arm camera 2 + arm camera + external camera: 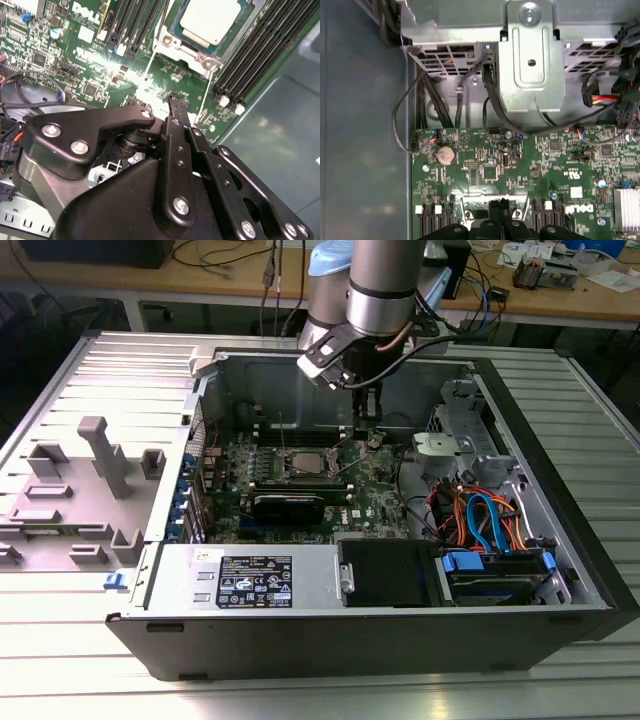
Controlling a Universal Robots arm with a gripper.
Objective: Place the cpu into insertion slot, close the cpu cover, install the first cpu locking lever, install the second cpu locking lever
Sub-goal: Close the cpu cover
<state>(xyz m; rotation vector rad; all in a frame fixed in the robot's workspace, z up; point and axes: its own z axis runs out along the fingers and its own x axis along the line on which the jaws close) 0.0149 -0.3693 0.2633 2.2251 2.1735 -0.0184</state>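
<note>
The cpu [212, 19], a flat silver-grey square, lies in the insertion slot [300, 463] on the green motherboard [485, 172]. The silvery cpu cover [172, 42] lies flat as a frame around it. Two thin wire locking levers [151, 62] [205, 97] run out from the socket's corner toward my gripper; one lever [280, 432] stands up beside the socket in the exterior view. My gripper [176, 101] [501, 204] is shut with nothing between its black fingers. It hangs over the board on the exterior view's right of the socket [367, 418], apart from the cover.
Long black memory slots [255, 55] flank the socket. A metal drive cage [530, 65] with black cables [490, 100] borders the board. Coloured cables [480, 515] and a power supply [250, 580] fill the case's front. A grey fixture [100, 455] stands on the exterior view's left.
</note>
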